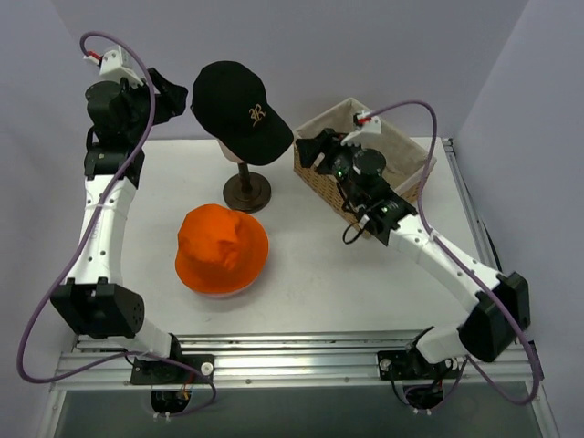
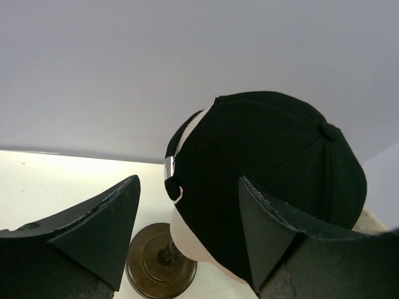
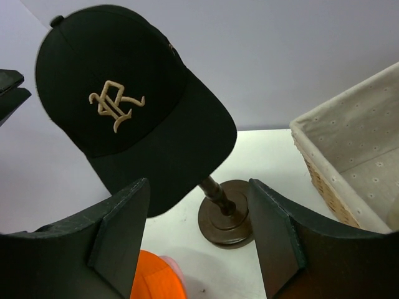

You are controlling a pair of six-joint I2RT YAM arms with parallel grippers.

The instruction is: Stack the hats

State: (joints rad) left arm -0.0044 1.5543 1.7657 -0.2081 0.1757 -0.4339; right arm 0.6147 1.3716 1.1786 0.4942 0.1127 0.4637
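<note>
Black cap (image 1: 239,109) sits on the mannequin head (image 2: 187,240), far centre. I see the orange bucket hat (image 1: 222,248) lying on the table (image 1: 365,274) nearer, with a pink edge peeking from under it. Left gripper (image 2: 187,180) is released and empty, just left of the cap. Right gripper (image 3: 198,182) is released and empty, by the wicker basket (image 1: 319,185)

The black cap (image 1: 239,109) covers nearly all of the head (image 2: 187,240) it sits on, and from above only the stand (image 1: 247,190) and a pale bit of the head show. A thin pale pink edge (image 3: 176,265) peeks out from under the orange hat (image 1: 222,248), with the rest of it buried. In the right wrist view the basket (image 3: 324,168) runs off the right edge. There the orange hat is cut by the bottom edge and sits partly behind the right hand (image 3: 198,187).
</note>
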